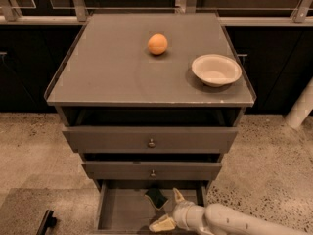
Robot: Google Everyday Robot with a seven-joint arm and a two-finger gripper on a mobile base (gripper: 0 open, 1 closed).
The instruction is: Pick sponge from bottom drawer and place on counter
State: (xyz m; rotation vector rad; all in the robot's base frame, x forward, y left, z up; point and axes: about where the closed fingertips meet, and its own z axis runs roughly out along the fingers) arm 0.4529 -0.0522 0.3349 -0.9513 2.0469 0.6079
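Note:
The bottom drawer (122, 212) is pulled open at the foot of the cabinet. The sponge (156, 197) lies on its floor toward the back middle, dark green face up. My gripper (169, 210) reaches in from the lower right on a white arm, open, with one finger (178, 196) just right of the sponge and the other finger (162, 224) nearer the front. Nothing is between the fingers. The counter (112, 67) is the flat grey-brown top of the cabinet above.
An orange (157, 44) sits on the counter at the back middle. A white bowl (216, 70) sits at its right side. Two knobbed drawers (151, 142) are above the open one. A speckled floor surrounds the cabinet, and a white post (301, 106) stands at right.

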